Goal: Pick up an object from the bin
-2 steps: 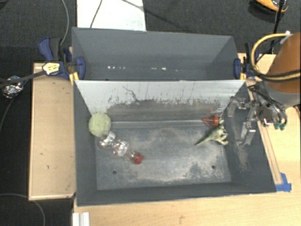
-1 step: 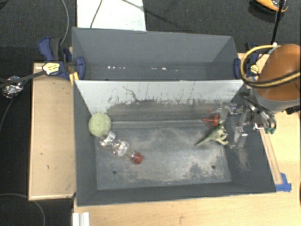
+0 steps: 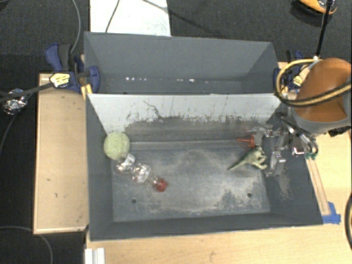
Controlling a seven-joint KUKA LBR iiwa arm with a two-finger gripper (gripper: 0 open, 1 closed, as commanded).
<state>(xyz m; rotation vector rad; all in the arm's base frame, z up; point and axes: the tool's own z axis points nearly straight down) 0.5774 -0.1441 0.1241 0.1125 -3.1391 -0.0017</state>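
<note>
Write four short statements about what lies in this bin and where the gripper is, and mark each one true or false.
1. A pale green fuzzy ball lies against the bin's left side. True.
2. The gripper hangs over that ball. False: it is at the bin's right side, next to a greenish toy figure.
3. A clear plastic thing lies right beside the ball, on the side toward the bin's front. True.
4. A small red-orange thing lies in the front left corner. False: it lies near the back right, just left of the gripper and above the toy figure in the view.
</note>
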